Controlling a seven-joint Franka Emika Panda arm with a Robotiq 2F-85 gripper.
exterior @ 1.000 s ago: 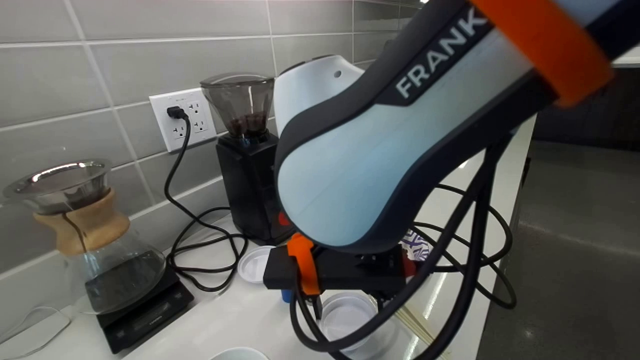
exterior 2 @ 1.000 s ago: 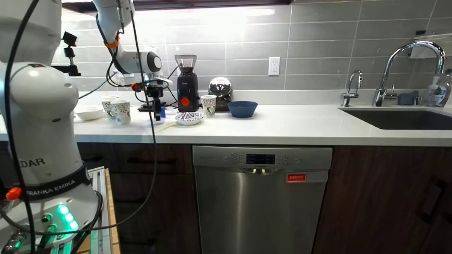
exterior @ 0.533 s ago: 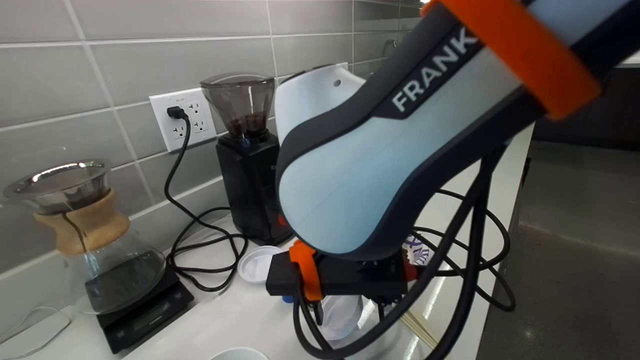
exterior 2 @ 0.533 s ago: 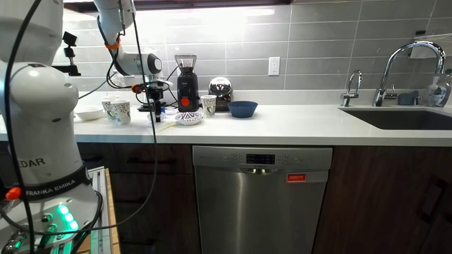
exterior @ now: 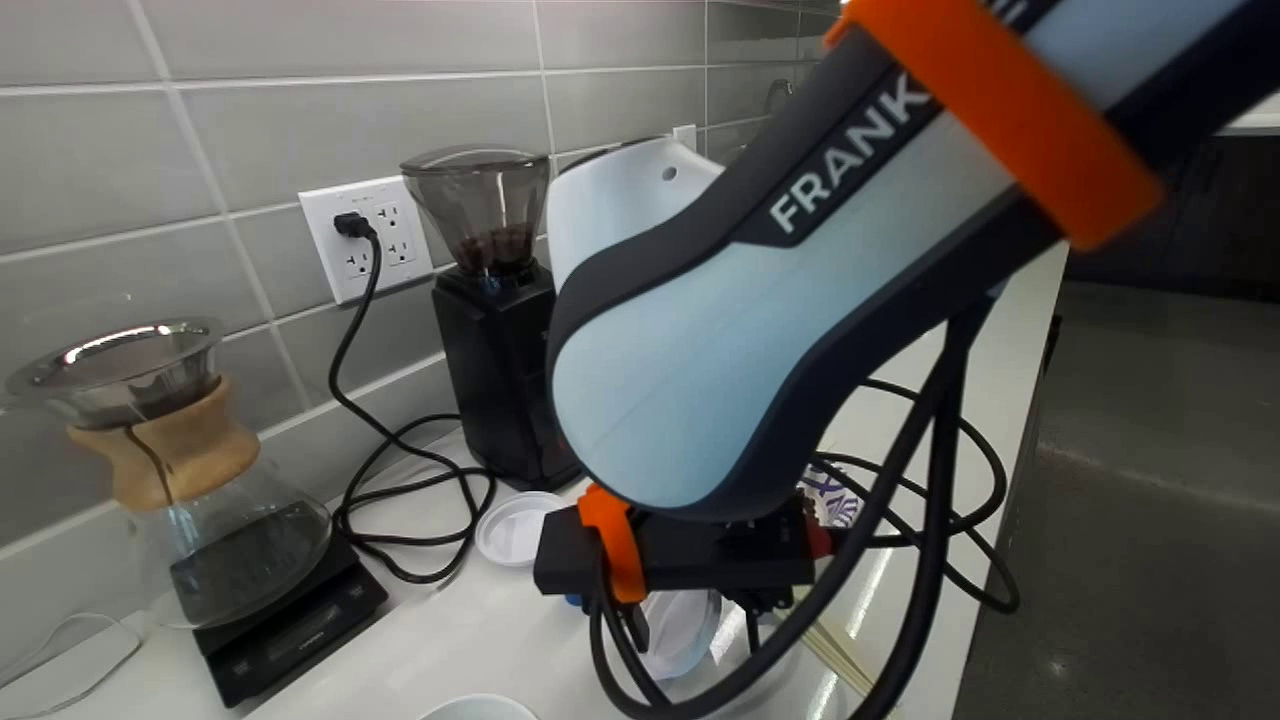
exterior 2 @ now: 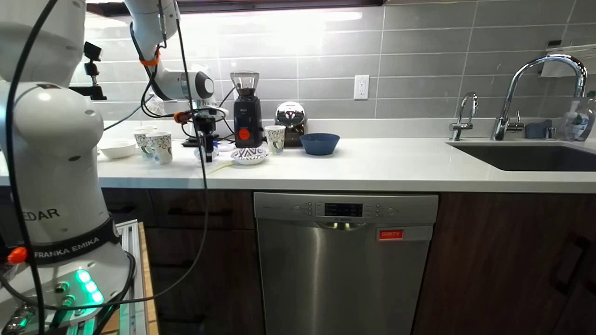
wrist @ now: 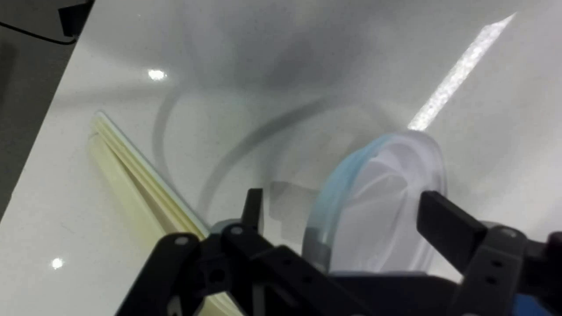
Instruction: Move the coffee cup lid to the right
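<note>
The coffee cup lid (wrist: 382,219) is whitish and translucent with a raised rim. In the wrist view it stands tilted between the fingers of my gripper (wrist: 344,197). A clear gap shows between the left finger and the lid; the right finger overlaps the lid's right side, and contact is unclear. In an exterior view the tilted lid (exterior: 682,632) shows below my gripper (exterior: 696,635), partly behind a finger and cables. My gripper (exterior 2: 208,156) is open and low over the counter. The lid's lower part is hidden by the gripper body in the wrist view.
A plainer white disc (exterior: 515,528) lies near the black grinder (exterior: 505,380). Pale sticks (wrist: 140,175) lie left of the gripper in the wrist view. A patterned plate (exterior 2: 250,156), paper cup (exterior 2: 275,139) and blue bowl (exterior 2: 319,144) stand on the counter.
The lid lay about flat a second ago and is now tipped up on a slant. The arm has shifted slightly, and the gripper sits a little lower. The other objects have not moved.
</note>
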